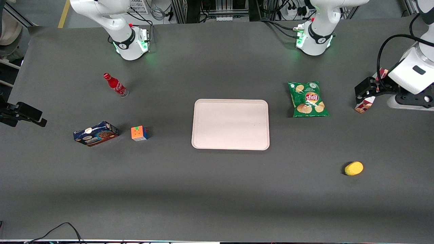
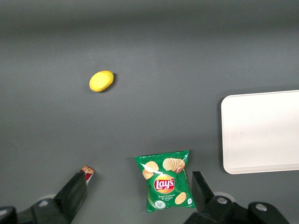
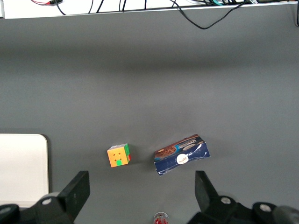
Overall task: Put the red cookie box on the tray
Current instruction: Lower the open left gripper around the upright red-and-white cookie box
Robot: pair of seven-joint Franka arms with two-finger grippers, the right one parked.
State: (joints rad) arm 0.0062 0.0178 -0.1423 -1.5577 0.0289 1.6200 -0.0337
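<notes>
I see the tray (image 1: 230,124) lying bare mid-table. Toward the working arm's end lies a green chip bag (image 1: 308,99), and past it my gripper (image 1: 363,99) hovers with fingers spread wide, the red cookie box (image 1: 364,106) on the table beside one finger. A yellow lemon (image 1: 353,168) sits nearer the front camera.

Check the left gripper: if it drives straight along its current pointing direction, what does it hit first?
Likely the chips bag. The open gripper points down, red cookie box beside one finger and chips bag partly between them; depth is unclear.
</notes>
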